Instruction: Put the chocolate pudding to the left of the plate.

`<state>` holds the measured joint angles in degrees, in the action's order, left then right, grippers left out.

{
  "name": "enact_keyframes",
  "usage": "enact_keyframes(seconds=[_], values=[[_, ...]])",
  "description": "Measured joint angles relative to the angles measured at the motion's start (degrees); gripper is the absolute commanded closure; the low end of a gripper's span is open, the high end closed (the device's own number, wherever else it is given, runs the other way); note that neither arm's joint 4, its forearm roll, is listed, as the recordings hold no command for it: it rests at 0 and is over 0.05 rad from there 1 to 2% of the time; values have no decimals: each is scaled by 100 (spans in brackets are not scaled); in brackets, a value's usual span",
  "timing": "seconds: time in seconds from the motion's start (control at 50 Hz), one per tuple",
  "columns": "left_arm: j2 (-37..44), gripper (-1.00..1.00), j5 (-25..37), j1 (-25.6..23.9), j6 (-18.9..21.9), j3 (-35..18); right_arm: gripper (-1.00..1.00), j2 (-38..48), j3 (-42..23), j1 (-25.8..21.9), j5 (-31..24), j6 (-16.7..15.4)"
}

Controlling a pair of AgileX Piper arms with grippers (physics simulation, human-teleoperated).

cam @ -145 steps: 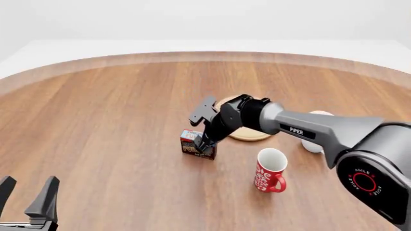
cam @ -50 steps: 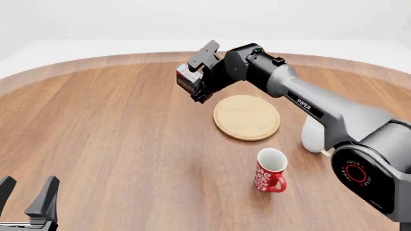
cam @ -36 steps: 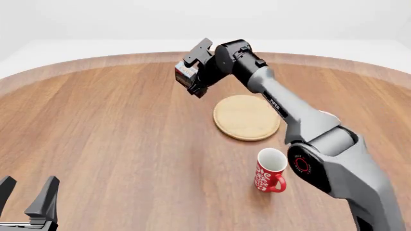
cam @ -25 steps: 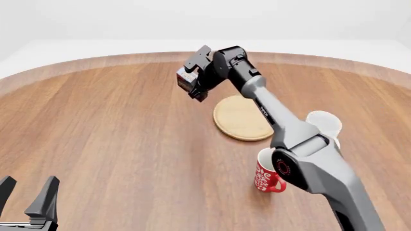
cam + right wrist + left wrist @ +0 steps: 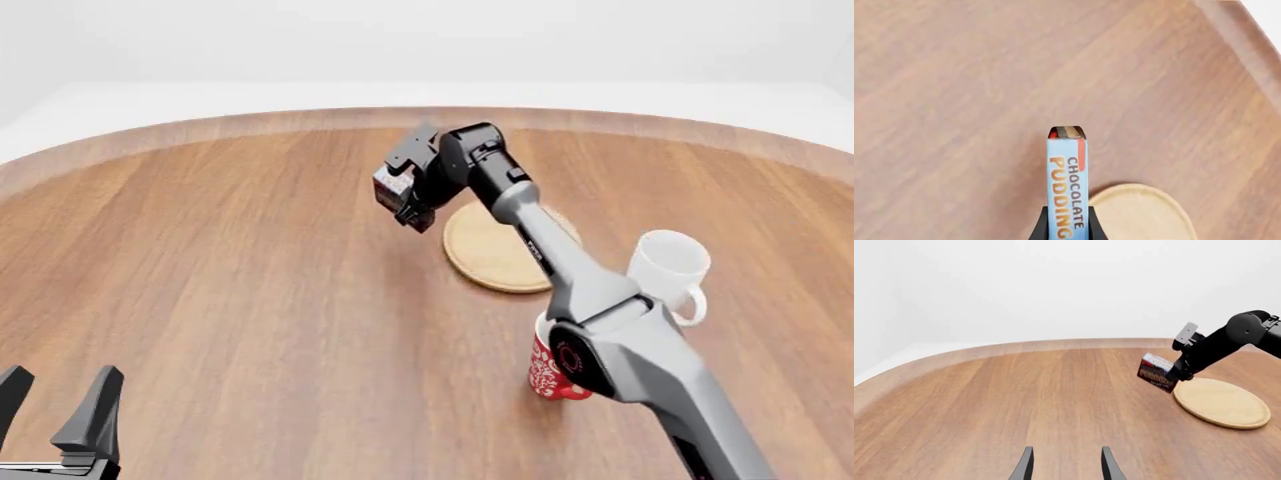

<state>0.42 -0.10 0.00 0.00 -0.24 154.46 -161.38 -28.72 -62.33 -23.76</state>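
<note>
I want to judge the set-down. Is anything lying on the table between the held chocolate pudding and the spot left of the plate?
Nothing visible does. The right pincer holds the chocolate pudding in the air just left of the plate, over bare wood. The white mug and red mug stand on the plate's other side.

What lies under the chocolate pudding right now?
Bare wooden table, with the plate just beside it. The chocolate pudding hangs in the right gripper; the patch straight beneath is covered by the carton.
</note>
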Motion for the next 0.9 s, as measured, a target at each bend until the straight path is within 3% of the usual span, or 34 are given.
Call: enact_keyframes(seconds=[0.9], values=[[0, -100, 0, 0, 0, 0, 100, 372, -66, -113, -130, 41]])
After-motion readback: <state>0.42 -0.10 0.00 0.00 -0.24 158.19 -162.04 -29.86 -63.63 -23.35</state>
